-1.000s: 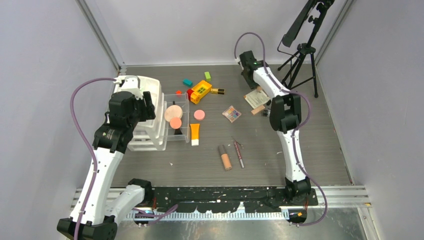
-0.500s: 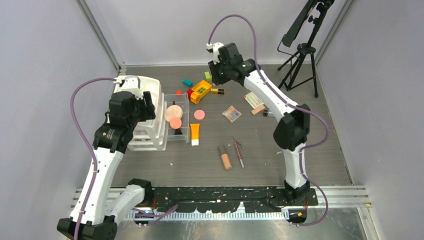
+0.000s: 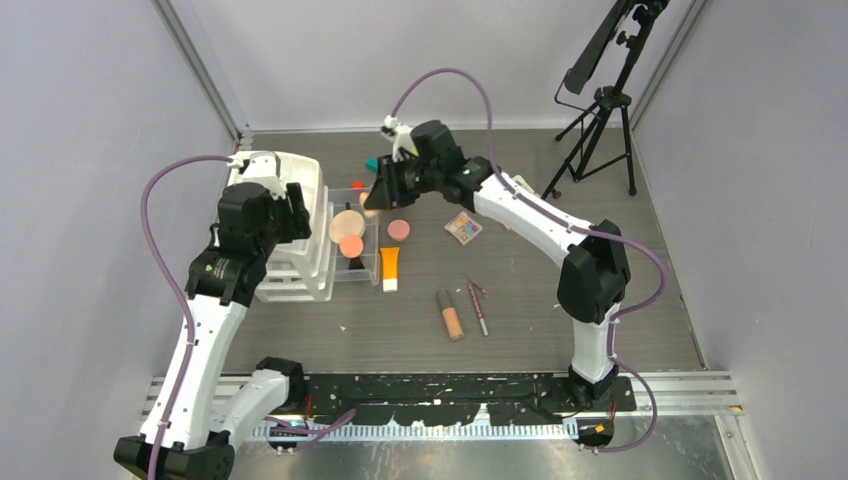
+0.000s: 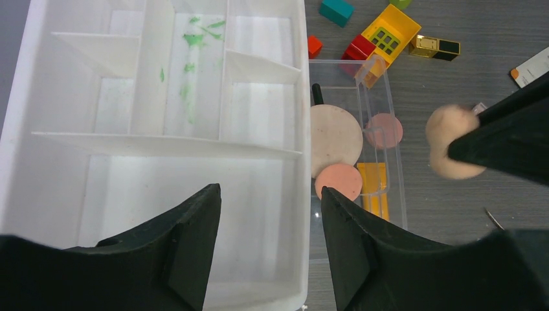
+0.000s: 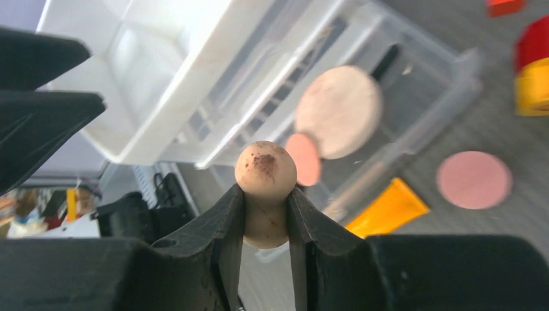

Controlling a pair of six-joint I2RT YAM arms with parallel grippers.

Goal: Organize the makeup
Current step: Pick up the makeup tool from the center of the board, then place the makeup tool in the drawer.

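My right gripper (image 5: 265, 194) is shut on a beige makeup sponge (image 5: 265, 170), held in the air by the far end of the clear tray (image 3: 376, 250). The sponge (image 4: 453, 149) also shows in the left wrist view. In the tray lie a beige compact (image 3: 346, 224), a peach compact (image 3: 351, 246) and a black brush (image 3: 356, 264). On the table are a pink compact (image 3: 399, 229), an orange tube (image 3: 389, 268), an eyeshadow palette (image 3: 463, 228), a beige tube (image 3: 450, 314), a red pencil (image 3: 478, 306) and a gold-black lipstick (image 4: 438, 46). My left gripper (image 4: 268, 191) hangs open over the white organizer (image 4: 162, 142).
A yellow-and-red toy brick (image 4: 388, 39), a teal block (image 4: 336, 10) and a small red block (image 4: 314, 45) lie behind the tray. A black tripod (image 3: 605, 100) stands at the back right. The white organizer's compartments hold nothing.
My right arm has swung from the back right across to the left, carrying the sponge to the clear tray's far end. The left arm has stayed put.
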